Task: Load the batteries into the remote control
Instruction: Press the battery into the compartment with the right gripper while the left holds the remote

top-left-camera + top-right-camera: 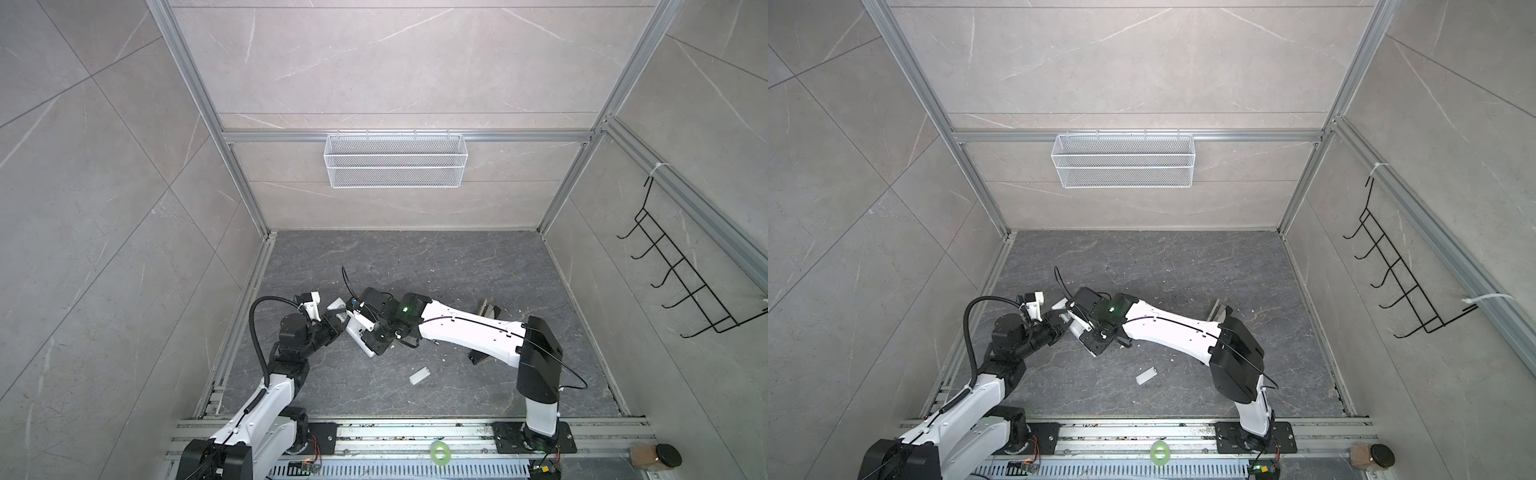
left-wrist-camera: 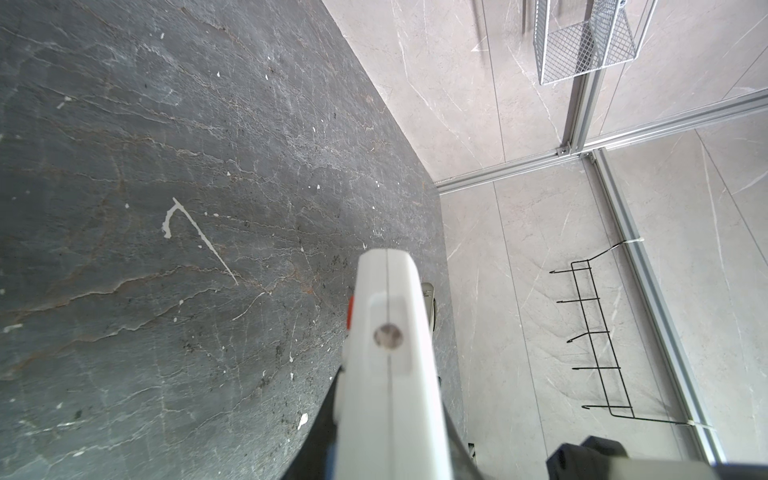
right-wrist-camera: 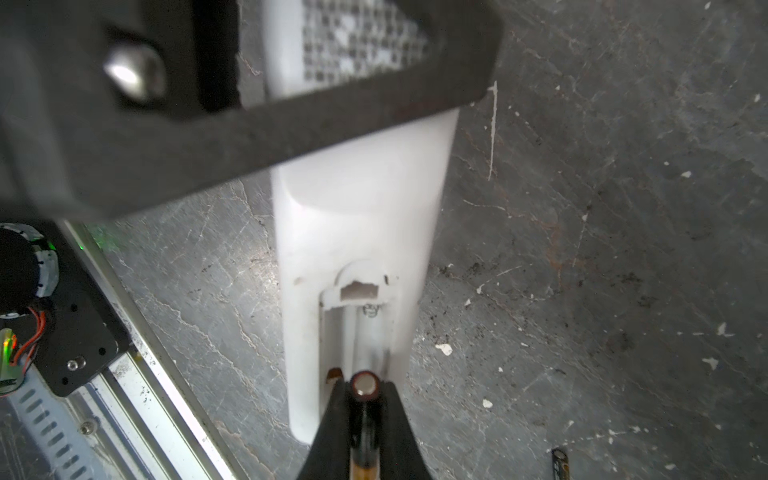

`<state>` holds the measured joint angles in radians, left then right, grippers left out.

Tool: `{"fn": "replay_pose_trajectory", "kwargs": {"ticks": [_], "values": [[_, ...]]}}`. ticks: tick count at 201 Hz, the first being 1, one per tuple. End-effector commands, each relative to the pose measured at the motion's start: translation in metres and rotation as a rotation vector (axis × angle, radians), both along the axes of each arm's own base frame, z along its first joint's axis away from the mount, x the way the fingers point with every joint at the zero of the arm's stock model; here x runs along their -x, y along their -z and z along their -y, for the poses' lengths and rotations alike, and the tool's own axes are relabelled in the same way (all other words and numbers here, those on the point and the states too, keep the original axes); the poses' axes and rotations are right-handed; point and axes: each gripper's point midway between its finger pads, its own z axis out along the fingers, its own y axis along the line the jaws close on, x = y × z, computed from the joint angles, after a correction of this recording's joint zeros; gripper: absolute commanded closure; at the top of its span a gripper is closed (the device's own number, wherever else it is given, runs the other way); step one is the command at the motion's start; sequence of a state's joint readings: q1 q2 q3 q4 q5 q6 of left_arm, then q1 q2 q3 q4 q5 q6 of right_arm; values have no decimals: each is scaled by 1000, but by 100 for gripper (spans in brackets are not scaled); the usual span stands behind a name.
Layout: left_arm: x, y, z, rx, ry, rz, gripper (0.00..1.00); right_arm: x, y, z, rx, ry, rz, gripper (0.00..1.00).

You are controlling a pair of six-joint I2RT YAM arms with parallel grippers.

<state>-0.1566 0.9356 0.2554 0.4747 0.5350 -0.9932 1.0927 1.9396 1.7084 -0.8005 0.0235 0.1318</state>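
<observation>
The long slim white plastic remote control [image 3: 357,216] was clamped near its far end by the left gripper [image 3: 353,116]. A small dark cylindrical battery with a gold-coloured end [image 3: 365,384] was pinched in the clenched right gripper [image 3: 365,415]. The open battery bay [image 3: 357,332] was seen just ahead of that gripper, its long axis roughly in line with the battery's, so a lengthwise lowering was judged necessary. A second battery [image 3: 561,463] was seen on the dark stone-patterned table [image 3: 582,208], beside the right gripper and apart from it.

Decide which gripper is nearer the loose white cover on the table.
Right. The right gripper, holding a battery at the remote control, is just beyond the cover; the left gripper, clamping it, is farther left.
</observation>
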Motion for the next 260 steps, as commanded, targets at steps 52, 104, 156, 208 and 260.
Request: {"fn": "replay_pose_trajectory", "kwargs": {"ticks": [52, 104, 156, 208, 260], "values": [[-8, -26, 9, 102, 32, 65, 100, -2, -10, -3, 44, 20, 1, 99], [-10, -26, 11, 120, 37, 59, 100, -3, -8, -1, 63, 30, -1, 98], [-11, -31, 13, 151, 51, 62, 100, -7, -10, -5, 74, 30, 4, 95], [-9, -36, 16, 165, 70, 74, 100, -8, -14, -8, 69, 33, 6, 93], [-7, -38, 16, 177, 73, 79, 100, -8, -13, -7, 70, 36, -1, 85]]}}
